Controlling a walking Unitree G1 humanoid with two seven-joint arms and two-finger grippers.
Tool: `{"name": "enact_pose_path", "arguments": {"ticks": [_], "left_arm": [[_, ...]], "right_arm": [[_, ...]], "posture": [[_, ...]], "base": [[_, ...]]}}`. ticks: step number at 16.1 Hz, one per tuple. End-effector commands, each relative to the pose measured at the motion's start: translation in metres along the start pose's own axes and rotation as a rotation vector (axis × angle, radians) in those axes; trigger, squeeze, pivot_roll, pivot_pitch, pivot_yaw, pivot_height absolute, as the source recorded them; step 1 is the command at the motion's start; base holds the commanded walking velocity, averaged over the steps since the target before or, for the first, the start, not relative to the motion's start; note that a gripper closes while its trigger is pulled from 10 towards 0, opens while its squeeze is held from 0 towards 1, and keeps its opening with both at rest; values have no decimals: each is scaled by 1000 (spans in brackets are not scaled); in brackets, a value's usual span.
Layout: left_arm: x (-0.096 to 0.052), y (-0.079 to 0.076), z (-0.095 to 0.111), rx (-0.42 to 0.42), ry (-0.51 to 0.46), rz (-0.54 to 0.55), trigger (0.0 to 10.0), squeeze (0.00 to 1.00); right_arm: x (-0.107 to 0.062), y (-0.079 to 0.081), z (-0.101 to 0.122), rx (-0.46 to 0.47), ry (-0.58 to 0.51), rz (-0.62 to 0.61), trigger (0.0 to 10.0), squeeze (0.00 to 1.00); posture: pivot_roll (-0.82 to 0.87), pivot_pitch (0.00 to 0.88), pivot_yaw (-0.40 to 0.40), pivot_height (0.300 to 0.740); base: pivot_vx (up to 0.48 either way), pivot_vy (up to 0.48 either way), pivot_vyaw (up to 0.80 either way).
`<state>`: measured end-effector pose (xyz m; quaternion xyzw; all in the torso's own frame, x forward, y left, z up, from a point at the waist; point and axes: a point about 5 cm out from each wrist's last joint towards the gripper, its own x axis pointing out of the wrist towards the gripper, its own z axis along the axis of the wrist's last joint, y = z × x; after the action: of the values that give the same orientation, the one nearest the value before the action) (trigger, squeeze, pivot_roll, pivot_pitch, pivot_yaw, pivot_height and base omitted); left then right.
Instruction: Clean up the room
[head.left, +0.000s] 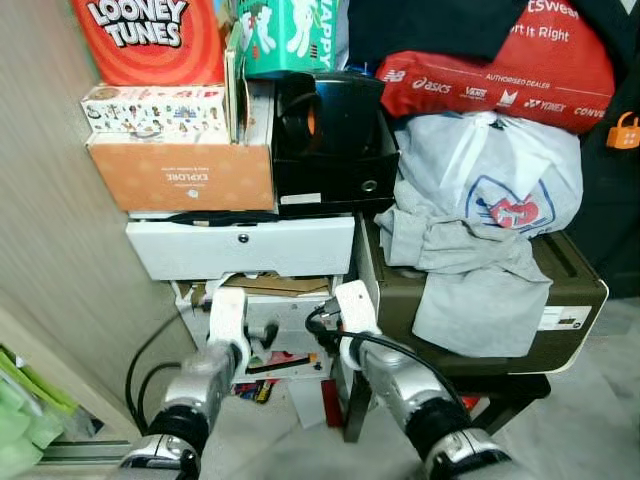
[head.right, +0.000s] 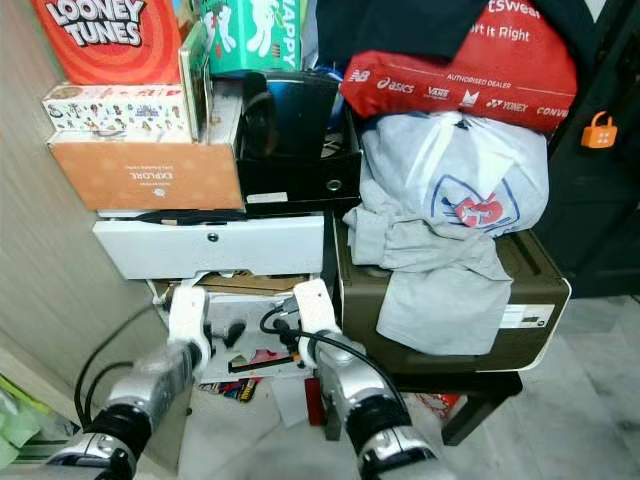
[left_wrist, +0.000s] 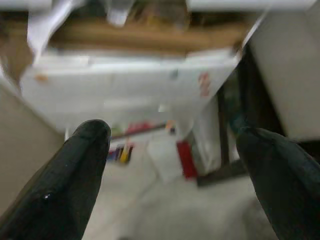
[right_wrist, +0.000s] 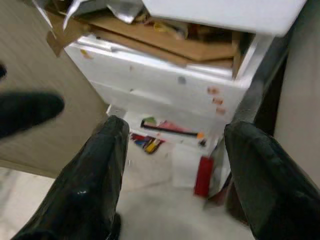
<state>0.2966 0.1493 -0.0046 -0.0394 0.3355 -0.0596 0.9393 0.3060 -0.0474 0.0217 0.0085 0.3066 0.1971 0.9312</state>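
Note:
Small clutter lies on the floor (right_wrist: 165, 200) under a white drawer unit (head.left: 240, 246): a flat red object (right_wrist: 202, 176), a black stick-like item (right_wrist: 167, 131), coloured bits (right_wrist: 147, 144) and white paper (right_wrist: 184, 164). Both arms reach toward the unit's lower part, the left arm (head.left: 205, 375) beside the right arm (head.left: 400, 385). My left gripper (left_wrist: 170, 145) is open above the floor with nothing between its fingers. My right gripper (right_wrist: 172, 145) is open too, over the same litter. Cardboard (right_wrist: 165, 42) and crumpled papers stick out of an open drawer.
A beige wall panel (head.left: 50, 250) closes the left side. A brown storage box on a dark stool, draped with grey clothes (head.left: 470, 260), stands right. Boxes (head.left: 180, 170), a black appliance (head.left: 330, 130) and a red bag (head.left: 500, 70) are stacked above. Black cables (head.left: 140, 375) run along my arms.

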Motion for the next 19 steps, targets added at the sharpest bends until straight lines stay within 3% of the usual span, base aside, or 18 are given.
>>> {"name": "enact_pose_path", "arguments": {"ticks": [1,2,3,4,6,10,19], "left_arm": [[0,7,-9,-28,58,40,10000,0],[-1,9,-17,-6,110,60,10000,0],[-4,14,-35,27,209,95,10000,0],[-6,16,-46,20,272,118,10000,0],[-9,19,-56,34,336,144,10000,0],[-13,19,-67,67,414,142,10000,0],[-13,21,-64,97,417,153,10000,0]], "right_arm": [[3,-1,3,51,10,-37,10000,0],[3,-3,-2,67,34,-56,10000,0],[2,-7,-17,134,101,-100,10000,0],[0,-10,-31,137,157,-121,10000,0],[-7,-17,-59,157,272,-173,10000,0],[-7,-13,-63,101,307,-159,10000,0],[-5,-9,-59,54,297,-144,10000,0]], "posture": [[-228,0,-6,740],[-228,0,-5,740],[-225,0,-5,740],[-225,0,-5,740],[-223,0,-4,740],[-227,0,-4,740],[-226,0,4,740]], "base": [[0,0,0],[0,0,0],[0,0,0],[0,0,0],[0,0,0],[0,0,0],[0,0,800]]}}
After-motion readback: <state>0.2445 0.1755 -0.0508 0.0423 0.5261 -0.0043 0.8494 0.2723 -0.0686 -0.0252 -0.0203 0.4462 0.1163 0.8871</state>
